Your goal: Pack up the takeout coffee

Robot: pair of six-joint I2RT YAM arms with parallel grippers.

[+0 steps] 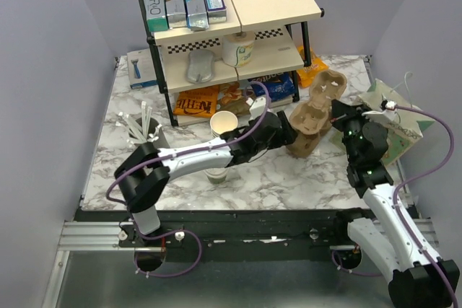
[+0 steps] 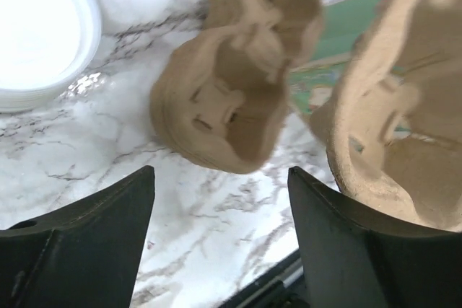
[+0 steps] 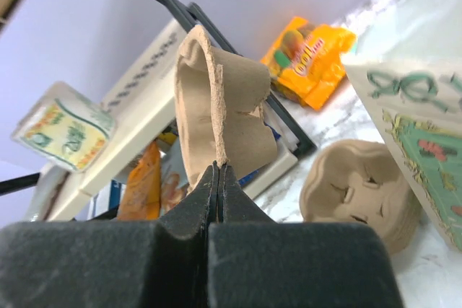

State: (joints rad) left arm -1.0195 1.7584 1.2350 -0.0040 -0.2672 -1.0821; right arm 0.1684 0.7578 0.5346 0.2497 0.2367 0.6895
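Nearest you, your left gripper (image 2: 220,178) stands wide. Its matte black fingers (image 2: 94,243) are apart over the glossy, grey-veined marble table (image 2: 86,156), with nothing between them. Just beyond the tips a moulded brown pulp carrier (image 2: 224,99) lies on the marble, rough and fibrous, its cup wells facing the lens. Your right gripper (image 3: 218,171) is pinched tight on the thin rim of another cup carrier (image 3: 216,99), holding it on edge. To that side lies a paper bag (image 3: 422,142) with green printed drawings.

Further back, a stack of lidless cups (image 1: 224,122) stands in front of the shelf rack (image 1: 281,55), and a shiny orange packet (image 3: 307,59) lies by its foot. The takeout coffee (image 1: 240,50) stands on the marble by your left gripper. It is a cup with a plain white lid. On the top board four boxes (image 1: 177,1) lie side by side; their big letters look like "RO", though they are too small to be sure.
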